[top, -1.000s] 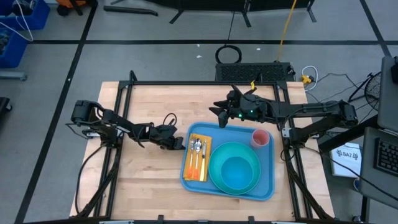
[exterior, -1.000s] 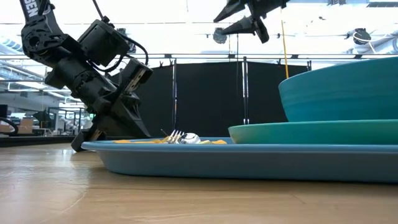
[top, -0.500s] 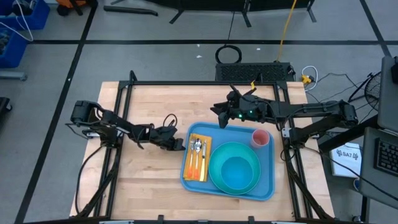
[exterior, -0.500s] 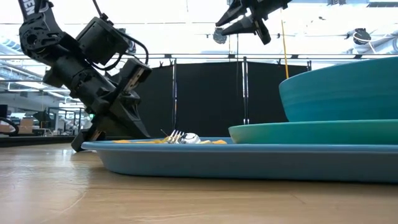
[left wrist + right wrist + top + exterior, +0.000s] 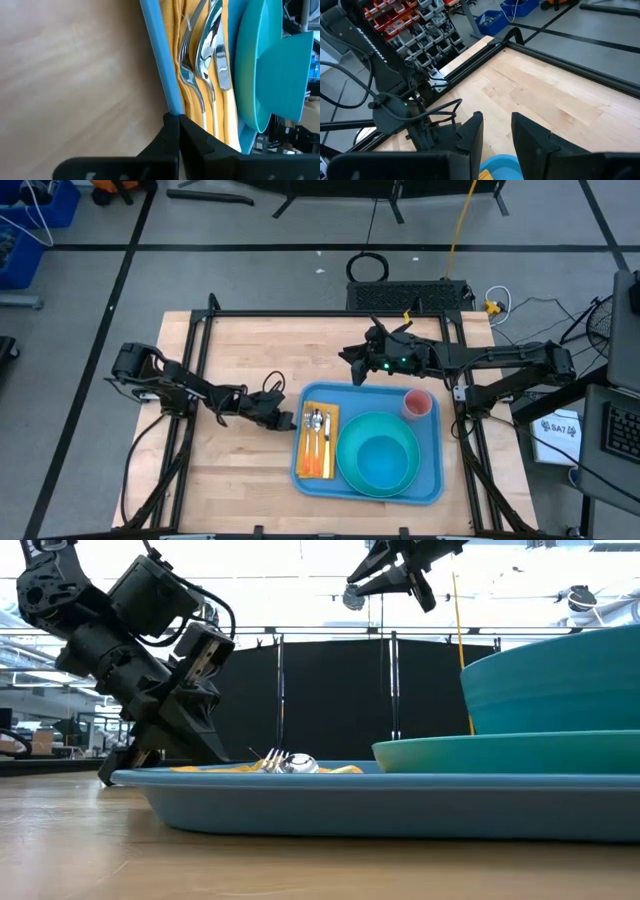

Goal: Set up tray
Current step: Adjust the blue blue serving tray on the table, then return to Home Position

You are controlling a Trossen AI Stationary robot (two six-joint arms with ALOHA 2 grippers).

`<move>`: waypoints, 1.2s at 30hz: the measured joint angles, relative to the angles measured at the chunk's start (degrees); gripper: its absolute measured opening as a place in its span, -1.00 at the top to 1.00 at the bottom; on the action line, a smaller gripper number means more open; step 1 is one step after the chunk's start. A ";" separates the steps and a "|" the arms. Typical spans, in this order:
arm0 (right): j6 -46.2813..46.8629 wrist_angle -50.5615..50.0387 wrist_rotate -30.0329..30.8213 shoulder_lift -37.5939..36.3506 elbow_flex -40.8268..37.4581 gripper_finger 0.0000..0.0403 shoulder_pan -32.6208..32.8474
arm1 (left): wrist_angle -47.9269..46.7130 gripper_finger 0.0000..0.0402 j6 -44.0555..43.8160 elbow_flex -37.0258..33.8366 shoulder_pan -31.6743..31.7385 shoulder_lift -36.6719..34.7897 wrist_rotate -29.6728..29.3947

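The left gripper (image 5: 287,421) sat low on the light wooden table (image 5: 240,360), its two dark fingers pinched together on the raised rim of the large flat blue plastic tray (image 5: 434,442) at the tray's left edge; in the left wrist view the fingers (image 5: 170,145) met right on the thin blue lip (image 5: 159,60). From table height that gripper (image 5: 180,745) leaned down to the middle of the tray's left edge. The tray lay on the right half of the table, close to the front edge. Just inside the held rim was a folded yellow cloth napkin (image 5: 306,462) with a shiny metal fork (image 5: 314,435) and spoon (image 5: 325,438) laid side by side on it. Beside the napkin, filling the tray's middle, stood a round teal plate (image 5: 345,465) with a deep teal bowl (image 5: 382,456) sitting on it. A small pink plastic cup (image 5: 417,402) stood upright in the tray's far right corner. The right gripper (image 5: 347,362) hung in the air above the table, just beyond the tray's far edge, its fingers (image 5: 470,132) spread a little apart and grasping nothing.
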 joint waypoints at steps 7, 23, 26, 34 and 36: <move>0.19 0.00 -0.01 0.00 0.00 0.54 0.00 | -0.11 1.00 -1.43 0.00 -1.95 -0.02 -1.84; 1.66 -2.58 0.00 0.00 0.00 0.58 0.00 | -1.07 1.00 -5.94 0.04 -7.25 -0.07 -6.42; 2.05 -5.75 0.02 -0.45 0.00 0.70 0.47 | -1.33 1.00 -5.78 0.02 -7.30 -0.50 -6.55; 12.95 -9.19 -0.09 -0.73 0.02 0.99 0.62 | -11.73 0.98 -0.91 -0.50 -6.77 -8.26 -9.93; 17.46 -9.93 -0.15 -1.02 0.04 0.99 0.57 | -11.03 0.96 2.11 -0.68 -5.90 -11.38 -10.46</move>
